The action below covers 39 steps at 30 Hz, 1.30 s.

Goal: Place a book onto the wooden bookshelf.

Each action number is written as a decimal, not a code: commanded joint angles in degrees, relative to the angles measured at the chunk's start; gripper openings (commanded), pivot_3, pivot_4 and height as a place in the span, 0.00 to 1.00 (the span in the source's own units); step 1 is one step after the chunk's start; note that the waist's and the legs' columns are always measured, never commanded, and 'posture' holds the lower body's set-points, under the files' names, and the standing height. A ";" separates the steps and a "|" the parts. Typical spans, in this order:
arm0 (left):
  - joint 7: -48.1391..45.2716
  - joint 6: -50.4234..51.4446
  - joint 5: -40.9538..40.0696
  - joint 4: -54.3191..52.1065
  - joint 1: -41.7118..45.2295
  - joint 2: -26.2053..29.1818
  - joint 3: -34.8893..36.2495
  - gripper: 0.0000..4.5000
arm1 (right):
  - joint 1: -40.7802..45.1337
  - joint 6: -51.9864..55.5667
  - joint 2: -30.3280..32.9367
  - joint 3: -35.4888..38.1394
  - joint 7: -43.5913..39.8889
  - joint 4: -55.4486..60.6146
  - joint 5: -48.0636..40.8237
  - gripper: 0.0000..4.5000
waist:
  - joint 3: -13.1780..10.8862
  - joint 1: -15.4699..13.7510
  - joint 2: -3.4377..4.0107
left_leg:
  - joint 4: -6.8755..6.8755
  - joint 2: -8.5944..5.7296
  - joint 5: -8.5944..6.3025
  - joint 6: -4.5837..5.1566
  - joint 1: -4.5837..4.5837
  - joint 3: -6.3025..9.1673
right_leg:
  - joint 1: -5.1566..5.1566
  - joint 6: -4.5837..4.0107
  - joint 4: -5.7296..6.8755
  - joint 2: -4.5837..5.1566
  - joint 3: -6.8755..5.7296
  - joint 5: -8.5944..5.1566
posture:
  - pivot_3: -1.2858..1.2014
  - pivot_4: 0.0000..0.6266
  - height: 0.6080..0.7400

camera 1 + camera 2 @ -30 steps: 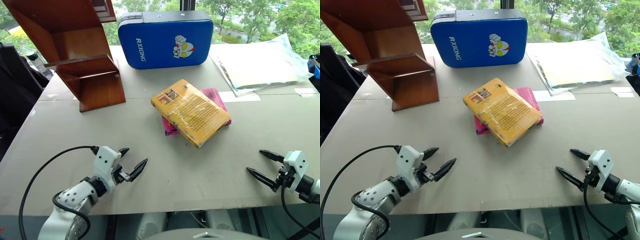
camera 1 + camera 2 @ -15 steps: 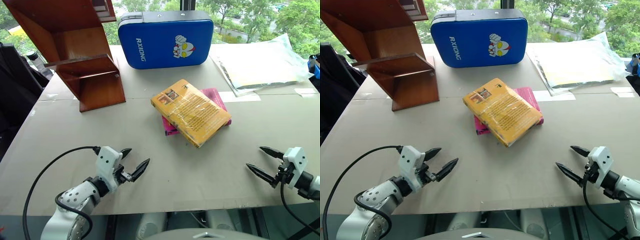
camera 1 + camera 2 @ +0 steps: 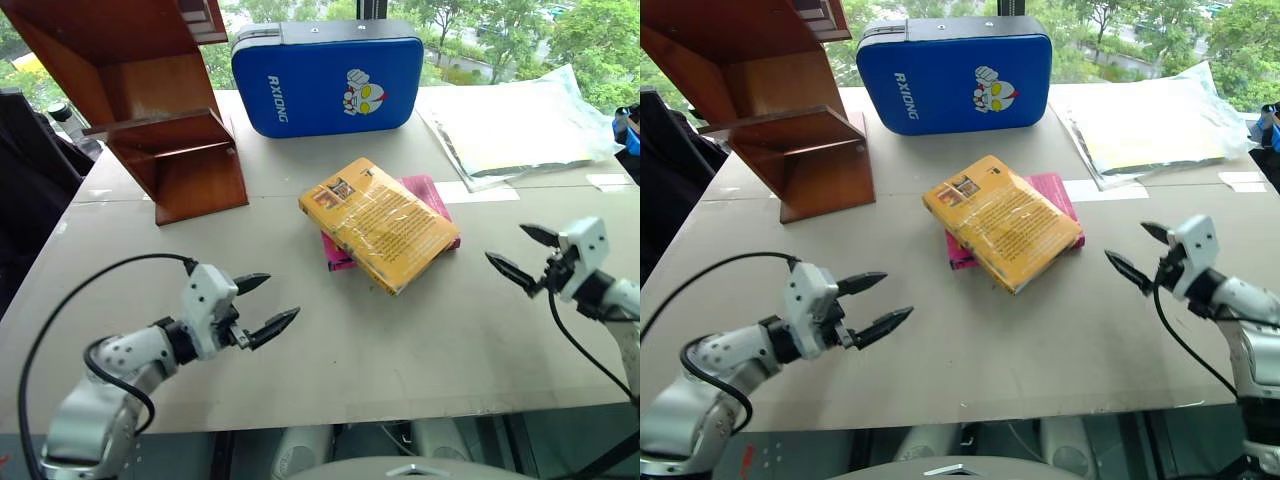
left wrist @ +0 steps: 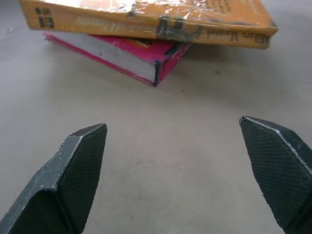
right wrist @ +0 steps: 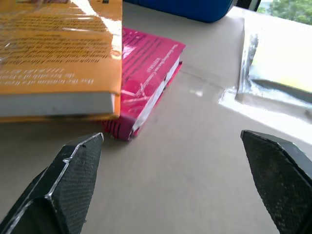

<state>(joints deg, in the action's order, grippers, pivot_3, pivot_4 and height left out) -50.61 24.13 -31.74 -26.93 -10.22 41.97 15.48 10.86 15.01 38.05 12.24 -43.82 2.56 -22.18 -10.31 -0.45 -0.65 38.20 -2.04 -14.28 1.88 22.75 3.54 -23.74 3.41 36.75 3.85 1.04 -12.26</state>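
Because the yellow book (image 3: 380,222) is thick, stiff and wrapped in glossy film, a slippery, fairly heavy load is to be expected. It lies on the pink book (image 3: 428,190) mid-table (image 3: 400,350), well apart from the wooden shelf (image 3: 165,140). Its overhanging edges could be pinched. Left gripper (image 3: 262,304) and right gripper (image 3: 518,254) are spread wide, empty.

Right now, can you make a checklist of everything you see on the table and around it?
Surface: grey table, flat.
Job's things: yellow book lying on a pink book; wooden bookshelf at the far left.
Clutter: blue case at the back, plastic bag at the far right.
Grippers: left gripper and right gripper both open, holding nothing.
Cables: black cable on the left arm.
Surroundings: trees outside the window.
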 commanded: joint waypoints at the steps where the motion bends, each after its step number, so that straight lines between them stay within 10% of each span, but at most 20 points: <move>1: -3.85 1.82 -4.77 2.17 5.69 4.96 5.38 1.00 | 9.76 1.42 0.03 -3.11 1.49 -4.16 2.89 0.91 | -0.02 0.08 0.00 | 0.01 0.00 0.00 0.00 0.00 0.00 | -0.01 -0.01 0.01 -0.16 0.00 0.01 | 0.52 0.24 1.00; 5: -6.55 3.74 -7.40 4.47 10.95 9.58 8.24 1.00 | 20.98 0.84 -2.29 -8.51 0.65 -14.98 7.03 0.65 | -0.03 0.38 -0.02 | -0.03 -0.01 0.01 0.00 0.06 -0.05 | -0.05 -0.05 -0.04 -0.17 0.02 0.04 | 0.52 0.24 1.00; 11: -7.13 6.49 -8.89 4.96 13.16 13.08 11.54 1.00 | 33.59 -5.71 -5.55 -14.14 -2.24 -36.42 13.42 0.01 | -0.08 1.36 -0.05 | -0.18 -0.03 0.01 -0.02 0.10 -0.09 | -0.09 0.05 -0.17 -0.15 0.06 0.11 | 0.52 0.24 1.00; 19: -7.84 11.81 -16.13 -0.82 9.28 12.73 16.14 1.00 | 42.14 -9.90 -10.14 -16.51 -9.30 -48.62 15.66 0.01 | -0.09 2.45 -0.04 | -0.64 -0.02 0.05 -0.09 0.07 -0.13 | -0.31 0.15 -0.21 -0.14 0.16 0.19 | 0.52 0.24 1.00; 39: -8.45 12.65 -17.05 -1.03 5.40 13.01 18.09 1.00 | 37.44 0.98 -18.34 -20.38 -14.37 -31.64 14.48 0.01 | -0.10 2.72 -0.02 | -0.80 -0.02 0.10 -0.18 0.02 -0.07 | -0.45 0.07 -0.07 -0.15 0.16 0.24 | 0.52 0.24 1.00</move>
<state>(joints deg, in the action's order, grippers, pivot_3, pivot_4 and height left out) -58.74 37.40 -48.59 -27.51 -4.80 54.51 31.34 48.20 15.59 19.87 -8.11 -58.11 -31.98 -6.96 -10.41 2.27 -0.68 37.40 -2.06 -14.18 1.69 22.78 3.46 -24.20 3.47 36.68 3.70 1.20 -12.01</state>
